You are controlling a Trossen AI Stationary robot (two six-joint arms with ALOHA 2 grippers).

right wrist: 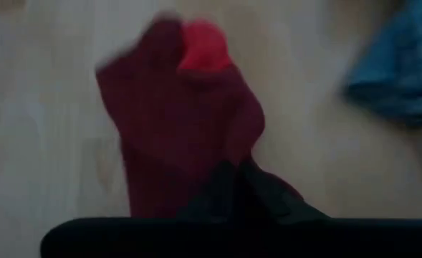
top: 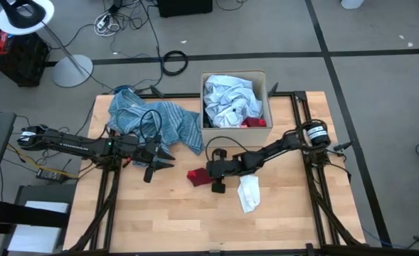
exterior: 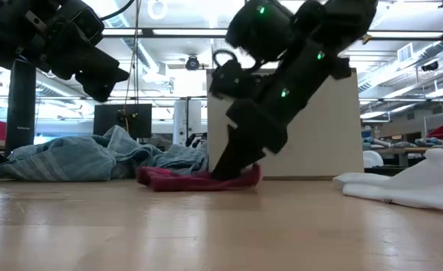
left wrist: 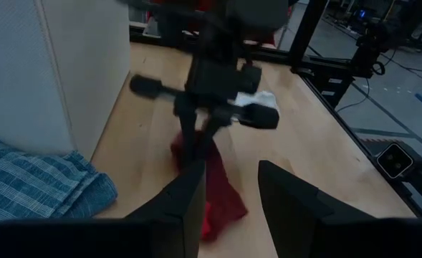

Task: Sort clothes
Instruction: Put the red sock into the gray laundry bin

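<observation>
A small red cloth lies on the wooden table in front of the box. My right gripper comes down on its right end and is shut on it. Right of it lies a small white cloth, flat on the table. A blue striped cloth lies heaped at the far left beside the box. My left gripper hovers open above the table left of the red cloth, with nothing between its fingers. My right gripper pinches the red cloth at its end nearest the table's right side, between its two closed fingers. The fingers slant down from the right. One layer or several, I cannot tell. The cloth still lies on the table, bunched and slack.
The beige cardboard box stands at the far middle, holding a white-grey patterned cloth and a red piece. Bare wood stretches along the near half of the table. Dark frame rails run along both sides.
</observation>
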